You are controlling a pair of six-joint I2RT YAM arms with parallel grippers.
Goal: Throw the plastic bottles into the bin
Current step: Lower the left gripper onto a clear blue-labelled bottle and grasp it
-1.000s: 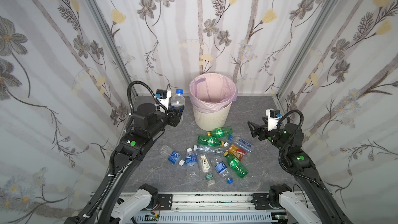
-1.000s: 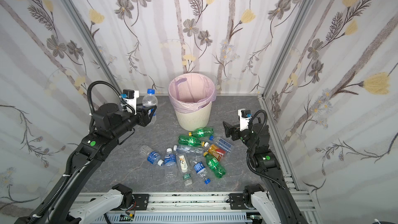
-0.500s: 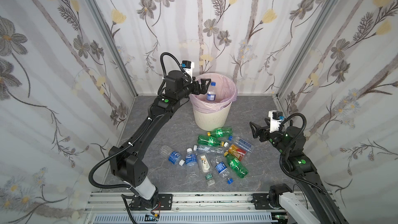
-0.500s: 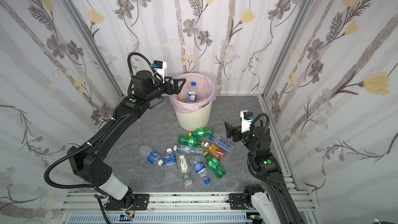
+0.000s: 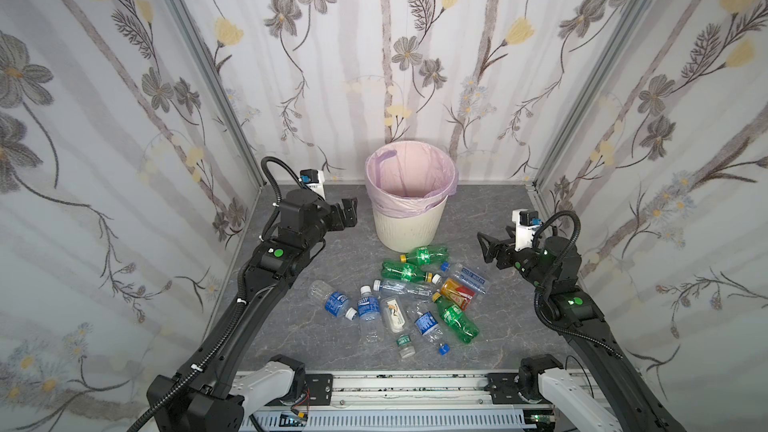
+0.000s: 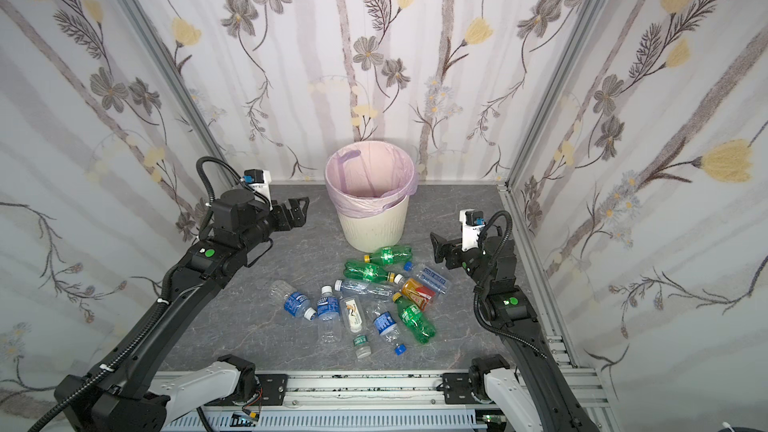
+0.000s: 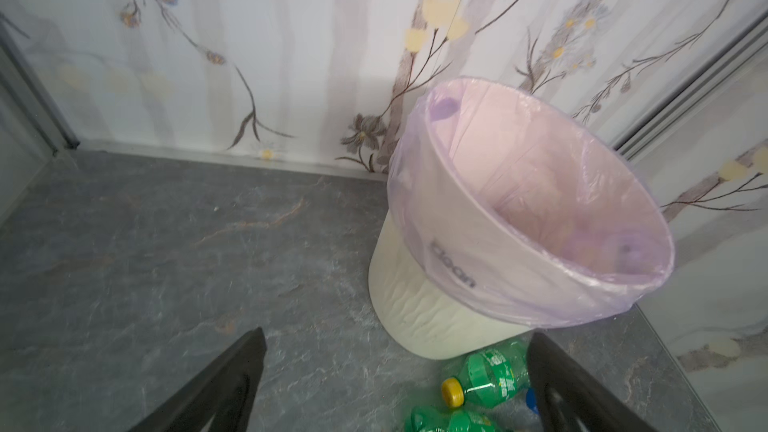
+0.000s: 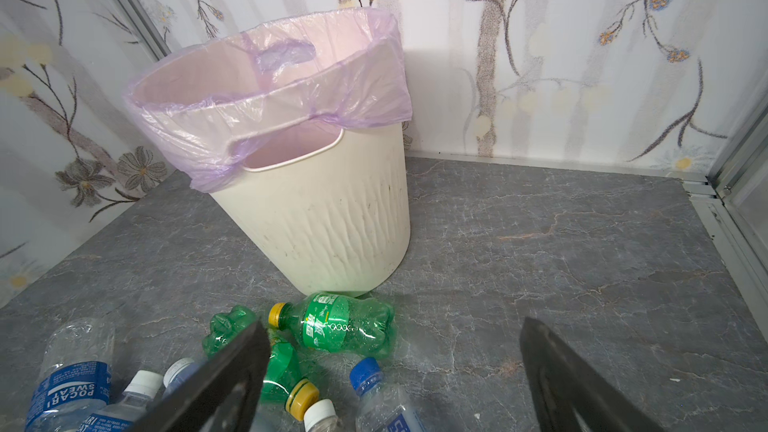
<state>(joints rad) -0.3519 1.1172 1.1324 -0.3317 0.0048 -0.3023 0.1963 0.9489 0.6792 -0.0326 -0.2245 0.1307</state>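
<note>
In both top views the bin [image 5: 409,230] [image 6: 374,230] stands mid-frame against the back wall. The plastic bottles [image 5: 424,322] [image 6: 384,323] lie heaped on the grey floor [image 5: 291,326] just below it. The left gripper [image 5: 348,211] hovers left of the bin, jaws apart and empty. The right gripper [image 5: 485,246] hangs right of the pile, also spread.

Left wrist view: the fingers [image 7: 232,384] stand wide apart (nothing between them), and a green bottle [image 7: 490,376] lies at the bin's foot.

Right wrist view: the fingers [image 8: 232,384] are parted above the bottles, with the bin upright beyond.
</note>
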